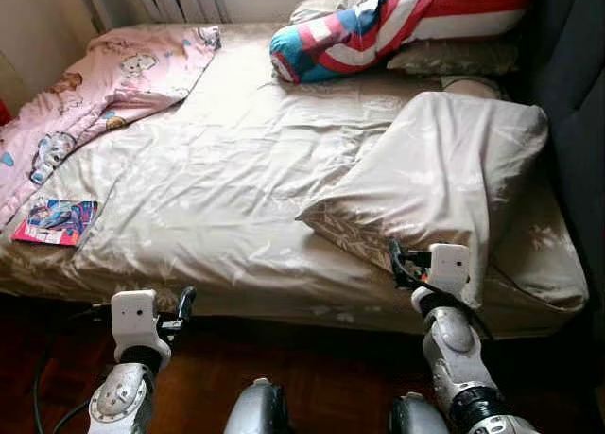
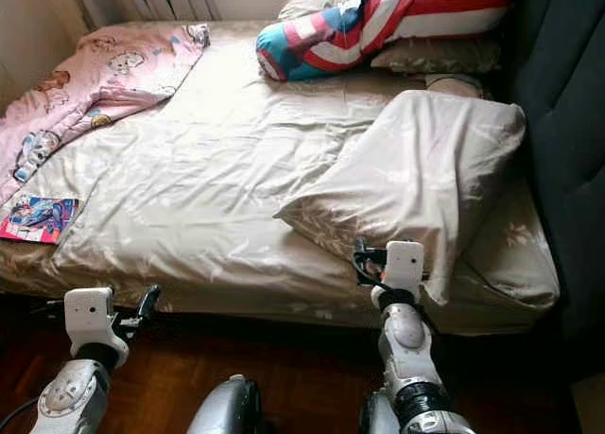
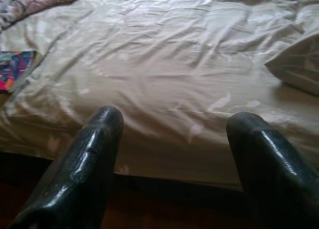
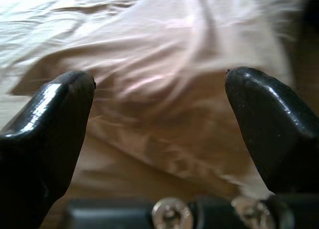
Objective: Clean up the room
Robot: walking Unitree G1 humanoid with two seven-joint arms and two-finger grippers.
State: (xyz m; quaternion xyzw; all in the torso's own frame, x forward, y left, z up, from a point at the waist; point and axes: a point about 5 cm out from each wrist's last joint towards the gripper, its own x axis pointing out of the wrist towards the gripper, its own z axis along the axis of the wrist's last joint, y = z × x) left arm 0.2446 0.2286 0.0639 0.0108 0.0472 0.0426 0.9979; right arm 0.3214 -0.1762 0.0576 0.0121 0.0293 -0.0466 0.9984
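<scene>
right pincer (image 1: pixel 399 260), fingers apart, sits at the beige pillow (image 1: pixel 444 169) at lower right, likely to tidy it. left pincer (image 1: pixel 184 306), also apart, waits at the bed (image 1: pixel 284 302) edge.

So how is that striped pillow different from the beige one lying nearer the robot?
The striped pillow is red, white and blue; the beige pillow matches the sheet. The striped one lies at the head of the bed, the beige one near the front edge by the right pincer. Both rest on the bed.
</scene>
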